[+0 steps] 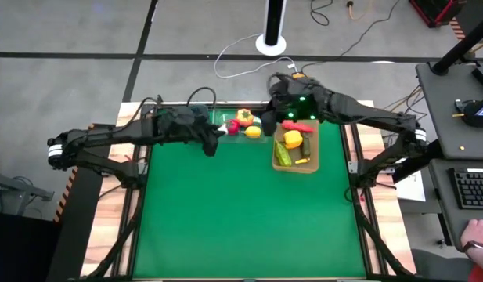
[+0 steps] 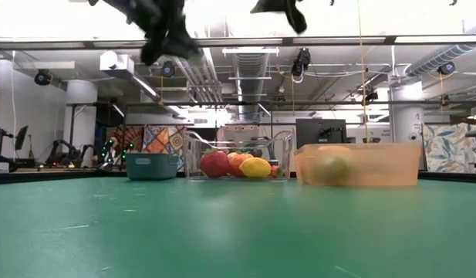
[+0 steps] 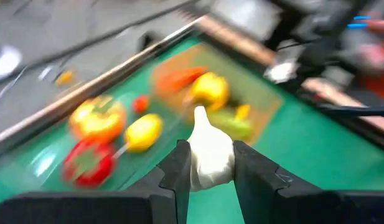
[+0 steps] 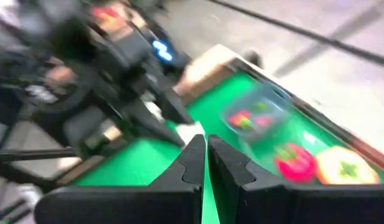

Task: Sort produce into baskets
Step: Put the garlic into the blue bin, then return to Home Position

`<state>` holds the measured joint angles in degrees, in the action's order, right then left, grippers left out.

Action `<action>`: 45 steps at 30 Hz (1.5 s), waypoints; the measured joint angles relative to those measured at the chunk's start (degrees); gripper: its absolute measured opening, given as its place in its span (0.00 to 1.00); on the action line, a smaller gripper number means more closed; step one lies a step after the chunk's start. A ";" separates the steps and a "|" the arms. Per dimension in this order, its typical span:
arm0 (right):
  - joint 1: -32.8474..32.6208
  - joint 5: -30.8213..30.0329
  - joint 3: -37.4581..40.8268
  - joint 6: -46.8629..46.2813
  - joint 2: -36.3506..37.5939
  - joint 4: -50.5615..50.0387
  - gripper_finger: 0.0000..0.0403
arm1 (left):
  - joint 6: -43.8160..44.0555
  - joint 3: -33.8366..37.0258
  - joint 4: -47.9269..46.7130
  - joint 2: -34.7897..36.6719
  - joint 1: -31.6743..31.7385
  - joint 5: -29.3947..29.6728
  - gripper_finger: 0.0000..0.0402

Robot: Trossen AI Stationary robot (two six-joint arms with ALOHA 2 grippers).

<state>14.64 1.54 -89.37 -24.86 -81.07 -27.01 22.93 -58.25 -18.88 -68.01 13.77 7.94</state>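
Both arms are dark, near-black, built of long slim links with bulkier joint housings. The left arm (image 1: 108, 139) carries a white band near its outer joint, and the right arm (image 1: 374, 116) has a matching white band by its elbow. Green indicator lights glow on the right arm's wrist housing. Thin black cables run along the links. The left gripper (image 3: 211, 163) ends in two flat, black, angular fingers (image 3: 258, 174) with stepped edges. The right gripper (image 4: 206, 163) has the same black, wedge-shaped fingers (image 4: 232, 167), matte and tapering toward the tips.
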 joint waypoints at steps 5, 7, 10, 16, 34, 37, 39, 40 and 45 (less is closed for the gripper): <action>2.68 -2.81 0.27 -2.01 -0.53 -4.73 0.03 | 5.47 0.25 -16.08 -1.18 10.31 -0.16 0.20; 3.68 -3.05 0.08 -1.99 -0.10 -4.65 0.03 | 5.68 1.01 -20.30 -2.08 14.99 -0.69 0.20; 4.41 -3.30 0.16 -1.36 -0.36 -5.28 0.03 | 5.01 1.88 -21.11 -5.42 21.05 -2.12 0.20; 4.27 -3.01 0.21 -0.61 -0.69 -5.21 0.03 | 3.93 1.70 -21.25 -12.80 27.13 -2.92 0.21; 5.82 -2.57 -2.80 3.79 -0.77 1.07 0.03 | 3.74 -2.23 -24.67 -14.38 25.34 -2.57 0.52; 7.43 -2.55 -4.39 8.13 -0.77 7.85 0.03 | 3.34 -3.01 -25.98 -8.70 22.45 -2.47 0.52; 8.76 -2.06 -5.01 12.09 -0.77 12.95 0.03 | 1.67 -3.05 -25.87 -3.76 19.40 -2.76 0.53; 9.38 -1.13 -5.07 14.30 -0.77 15.64 0.03 | 0.92 -3.05 -25.70 -0.98 17.32 -2.78 0.52; 11.18 3.48 -4.01 20.74 -0.75 24.75 0.03 | 1.00 -3.07 -23.58 11.92 4.21 -0.64 0.51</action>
<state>25.82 5.02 -93.37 -4.12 -81.82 -2.26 23.93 -61.32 -42.46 -56.09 17.98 7.30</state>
